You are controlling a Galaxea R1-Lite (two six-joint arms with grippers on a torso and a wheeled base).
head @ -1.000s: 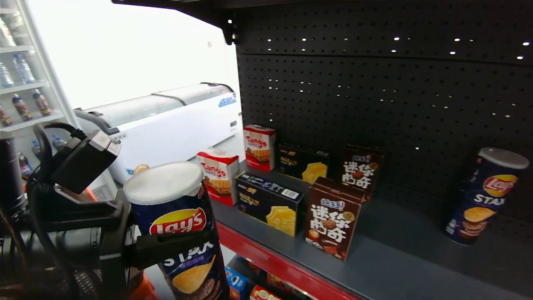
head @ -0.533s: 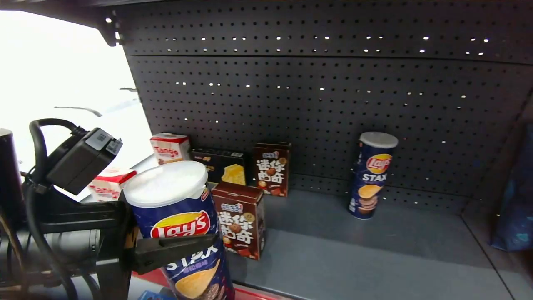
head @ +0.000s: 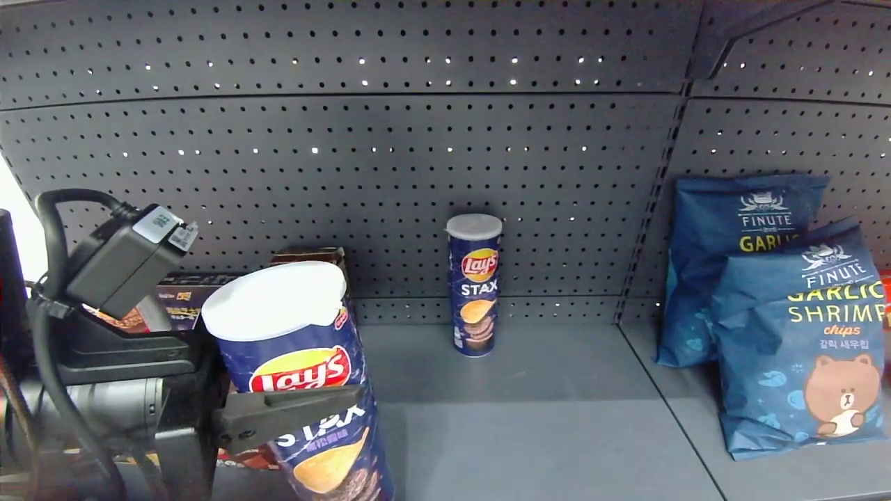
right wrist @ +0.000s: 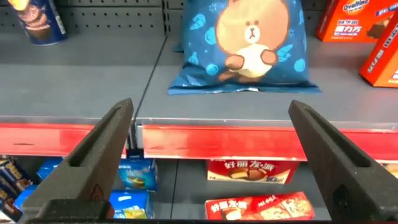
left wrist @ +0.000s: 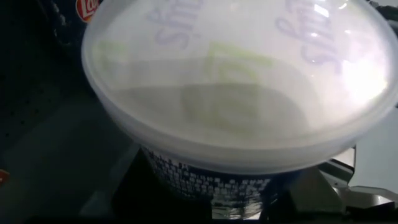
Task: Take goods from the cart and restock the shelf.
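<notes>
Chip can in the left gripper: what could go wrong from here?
1. The dark blue cylindrical chip can with a white lid looks tilted in the left gripper; released like that, it might topple on the grey shelf.
2. The matching blue can stands alone at the back panel; sliding the held one in deep could knock it over.
3. A brown cardboard box sits close behind the held can and might get clipped.

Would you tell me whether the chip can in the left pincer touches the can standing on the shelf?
Apart. The head view shows bare shelf between the held can and the standing can.
</notes>
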